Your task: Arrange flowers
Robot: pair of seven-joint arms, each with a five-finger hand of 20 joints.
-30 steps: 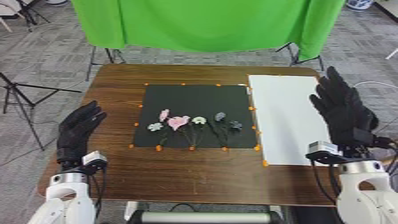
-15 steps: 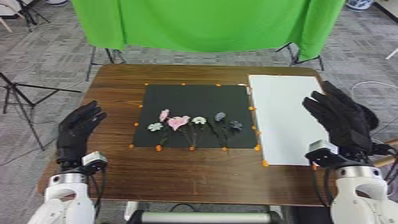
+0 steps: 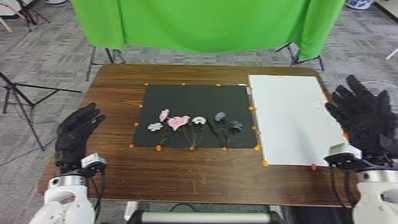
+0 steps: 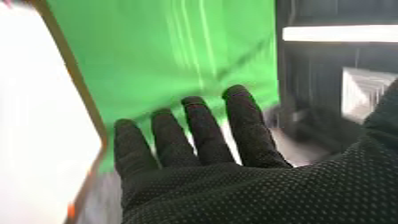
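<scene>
The right hand [image 3: 366,117] is straight-fingered, flowers [image 3: 179,121] lying stems robotward, blooms away.

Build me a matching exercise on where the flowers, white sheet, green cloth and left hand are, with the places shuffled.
Things
1. flowers
2. white sheet
3. green cloth
4. left hand

Places
A. hanging beyond the far edge of the table
B. to the left of the black sheet, fingers partly curled
C. on the table, to the right of the black sheet
D. in a row on the near half of the black sheet

Right pairs: 1-D, 2-C, 3-A, 4-B
</scene>
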